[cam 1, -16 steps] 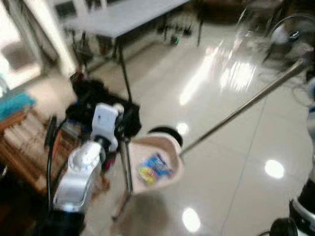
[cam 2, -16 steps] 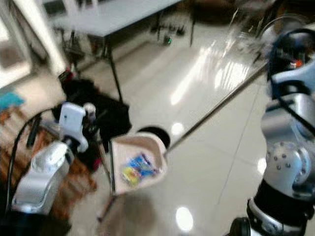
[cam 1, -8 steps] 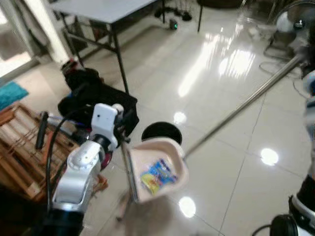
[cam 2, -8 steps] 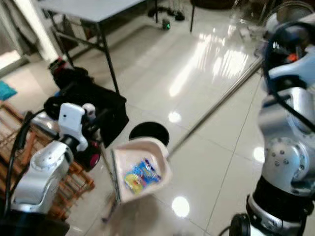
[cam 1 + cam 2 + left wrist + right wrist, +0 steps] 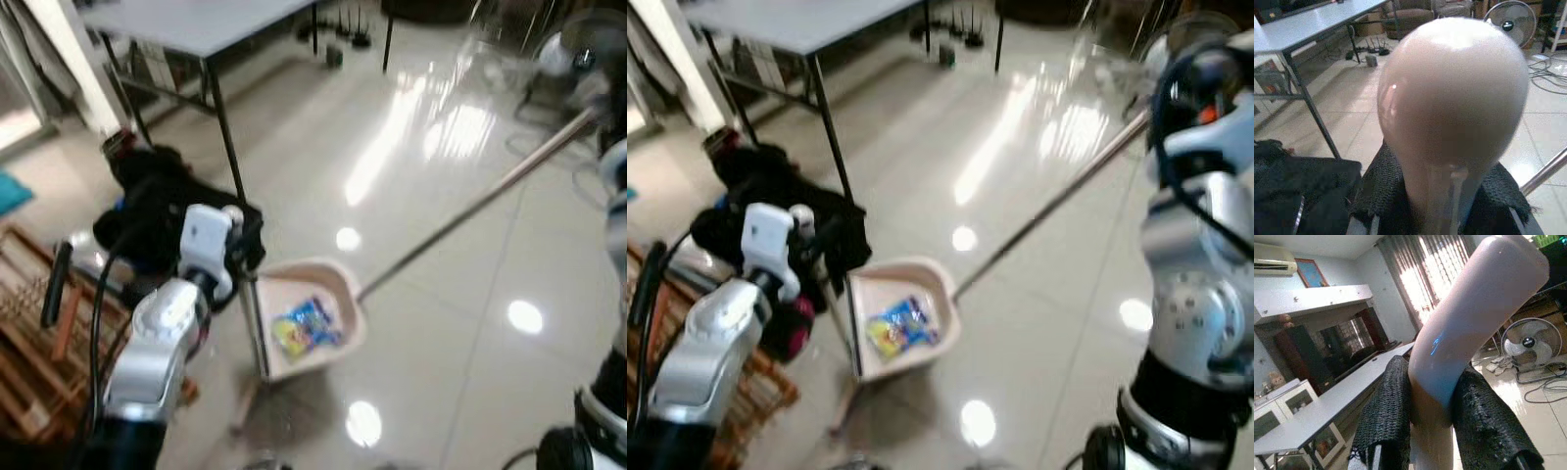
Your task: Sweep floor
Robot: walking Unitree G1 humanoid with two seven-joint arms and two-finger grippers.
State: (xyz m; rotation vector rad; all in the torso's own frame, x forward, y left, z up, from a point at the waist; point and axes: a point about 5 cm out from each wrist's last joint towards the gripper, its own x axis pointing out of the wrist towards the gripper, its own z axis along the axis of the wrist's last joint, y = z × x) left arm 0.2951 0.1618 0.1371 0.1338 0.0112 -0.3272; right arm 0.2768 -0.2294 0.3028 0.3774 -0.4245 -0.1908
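Observation:
A pale pink dustpan (image 5: 312, 294) hangs just above the shiny tiled floor. In it lies a blue and yellow wrapper (image 5: 306, 328). My left gripper (image 5: 1449, 196) is shut on the rounded top of the broom's upright handle (image 5: 1452, 98), and its black fingers (image 5: 245, 250) sit beside the white wrist camera. A long metal handle runs from the dustpan's far edge up to the right. My right gripper (image 5: 1432, 416) is shut on the dustpan's pinkish handle end (image 5: 1474, 318). The broom's head is hidden behind the dustpan.
A grey folding table (image 5: 196, 24) stands at the back left. A black bag (image 5: 157, 196) lies by its leg, and a wooden rack (image 5: 29, 333) sits at the near left. A floor fan (image 5: 573, 49) and cables are at the far right. Open tiles stretch across the middle.
The whole view has swung as I move. The dustpan with the wrapper stays in my right gripper. A round black bin seen behind the pan half a second ago is out of sight.

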